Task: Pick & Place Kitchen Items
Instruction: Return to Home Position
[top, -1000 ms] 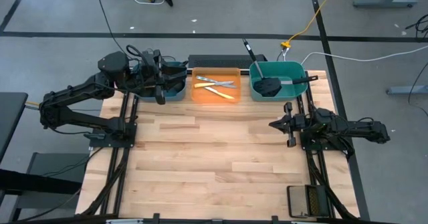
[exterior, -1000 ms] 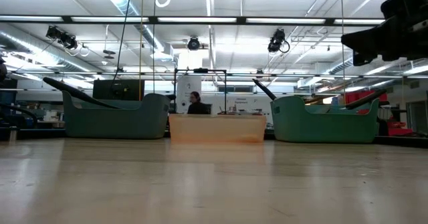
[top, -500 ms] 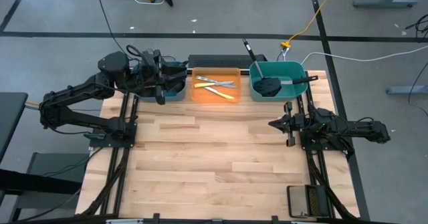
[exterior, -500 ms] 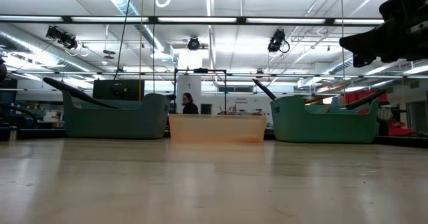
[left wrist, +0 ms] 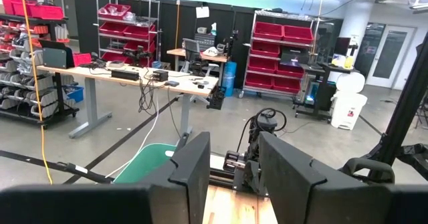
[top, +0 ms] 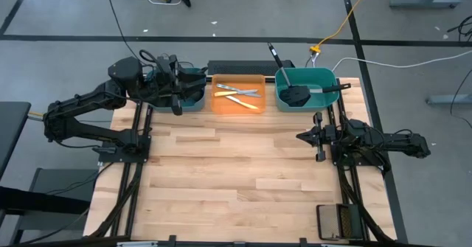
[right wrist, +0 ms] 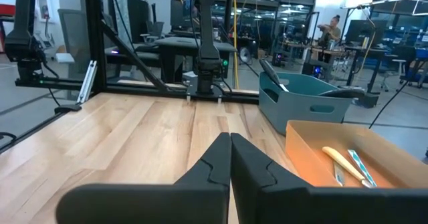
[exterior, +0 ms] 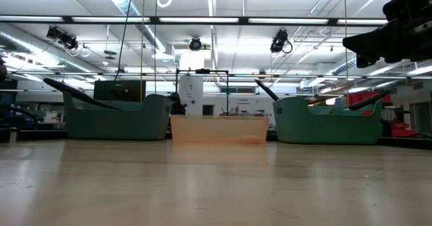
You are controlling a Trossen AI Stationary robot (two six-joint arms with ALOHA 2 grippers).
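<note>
In the high view, three slim knives (top: 237, 96), two with yellow handles, lie in the orange bin (top: 219, 108). Black utensils (top: 296, 94) rest in the right teal bin (top: 332, 75), with handles sticking out over its rim. Another black handle (exterior: 73, 91) leans out of the left teal bin (exterior: 115, 118). My left gripper (top: 175, 103) hangs open over the left teal bin's near edge; its fingers show parted in the left wrist view (left wrist: 234, 167). My right gripper (top: 299, 137) is shut above bare table at the right, pointing left (right wrist: 231, 150).
The three bins stand in a row along the table's far edge. Bare wooden table top (top: 236, 166) stretches from them to the near edge. Black arm frames run down both sides. A person (exterior: 177, 104) shows far off in the room behind.
Both arms and all utensils have stayed where they were. In the low view, the person in the room behind the table has walked toward the left.
</note>
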